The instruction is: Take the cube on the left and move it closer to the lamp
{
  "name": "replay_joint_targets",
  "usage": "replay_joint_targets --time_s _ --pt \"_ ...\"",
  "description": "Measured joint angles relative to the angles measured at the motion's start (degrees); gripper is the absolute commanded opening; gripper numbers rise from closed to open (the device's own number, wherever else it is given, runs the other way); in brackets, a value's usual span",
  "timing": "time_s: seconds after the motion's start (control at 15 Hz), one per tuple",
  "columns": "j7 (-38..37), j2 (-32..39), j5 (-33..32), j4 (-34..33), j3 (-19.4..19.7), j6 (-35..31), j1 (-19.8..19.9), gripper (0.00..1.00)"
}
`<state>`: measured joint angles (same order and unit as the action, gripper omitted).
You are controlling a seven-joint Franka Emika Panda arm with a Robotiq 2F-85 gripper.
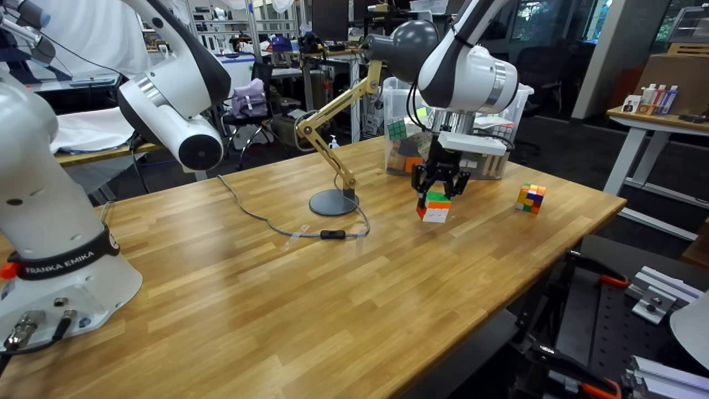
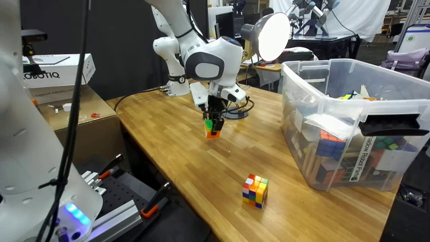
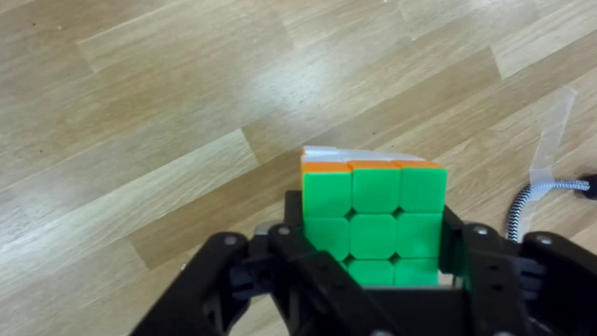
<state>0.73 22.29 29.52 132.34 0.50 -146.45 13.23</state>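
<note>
The cube has a green top, orange and white sides and a bit of red. In both exterior views it sits between the fingers of my gripper; it also shows in an exterior view. In the wrist view the cube's green face lies between the fingers of the gripper, with a finger pad against each side. Its underside is clear of the table. The lamp stands left of the cube; its lit head shows in an exterior view.
Another multicoloured cube lies on the table, also seen in an exterior view. A clear plastic bin with several cubes stands behind the gripper. The lamp's cord and black switch lie taped on the table, near the held cube.
</note>
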Motion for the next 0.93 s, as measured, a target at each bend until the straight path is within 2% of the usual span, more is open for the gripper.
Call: replay_joint_targets --time_s 0.07,0.4,0.47,0.93 --pt "-1.48 1.10 0.00 -0.59 0.00 -0.29 -0.61 0.62" --pt "-3.15 3.62 -0.41 -1.92 0.38 -1.65 -1.65 0.62" --pt "-3.15 3.60 -0.41 -1.95 0.42 -1.65 -1.65 0.37" --pt "-3.16 3.64 0.13 -1.91 -0.67 -1.16 -1.66 0.37"
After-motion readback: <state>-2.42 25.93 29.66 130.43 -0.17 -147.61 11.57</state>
